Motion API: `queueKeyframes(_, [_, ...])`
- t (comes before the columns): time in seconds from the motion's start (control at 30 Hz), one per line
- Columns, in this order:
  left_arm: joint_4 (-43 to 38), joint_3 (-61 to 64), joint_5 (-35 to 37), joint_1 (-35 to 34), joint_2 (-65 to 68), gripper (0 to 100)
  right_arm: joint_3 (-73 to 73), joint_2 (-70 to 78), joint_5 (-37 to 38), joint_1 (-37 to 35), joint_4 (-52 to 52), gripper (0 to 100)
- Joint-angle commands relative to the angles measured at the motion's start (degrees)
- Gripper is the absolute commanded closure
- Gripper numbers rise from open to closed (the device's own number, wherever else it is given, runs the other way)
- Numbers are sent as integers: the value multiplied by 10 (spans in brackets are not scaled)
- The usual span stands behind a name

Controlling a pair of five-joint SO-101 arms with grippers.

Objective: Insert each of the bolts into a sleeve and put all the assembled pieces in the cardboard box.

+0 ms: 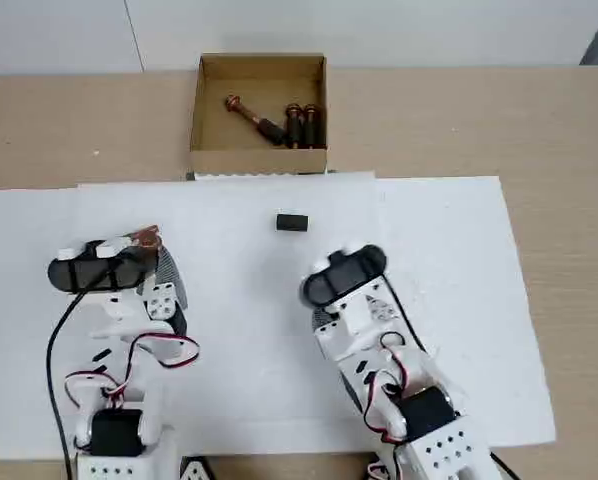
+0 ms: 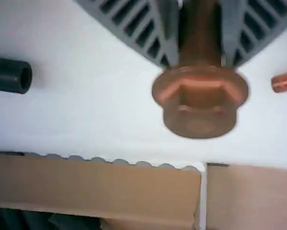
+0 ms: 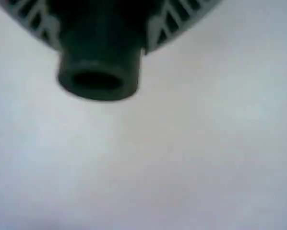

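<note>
My left gripper point(image 2: 199, 56) is shut on the shank of a copper bolt point(image 2: 199, 100), whose flanged hex head points toward the cardboard box point(image 2: 95, 187). In the high view that bolt point(image 1: 147, 238) pokes out at the left arm's tip. My right gripper point(image 3: 102, 40) is shut on a black sleeve point(image 3: 98, 72), open bore facing out, above bare white paper. A loose black sleeve point(image 1: 292, 222) lies on the paper between the arms and the cardboard box point(image 1: 261, 160); the loose sleeve point(image 2: 9, 75) is also in the left wrist view.
Several assembled bolt-and-sleeve pieces point(image 1: 279, 125) lie inside the box. A white paper sheet point(image 1: 439, 260) covers the wooden table point(image 1: 539, 120). A copper-coloured end point(image 2: 283, 81) shows at the edge of the left wrist view.
</note>
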Motion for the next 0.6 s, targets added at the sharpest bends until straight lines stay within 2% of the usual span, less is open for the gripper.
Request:
queueKeyframes(0.0, [-55,13,56,8,-9,995,6,-3,18,-18,-54,995])
queueKeyframes(0.3, [-105,28,169,88,-8,995,24,-3,17,-40,-120,995])
queueKeyframes(0.57, [-167,28,217,145,-8,995,54,-3,18,-63,-160,995])
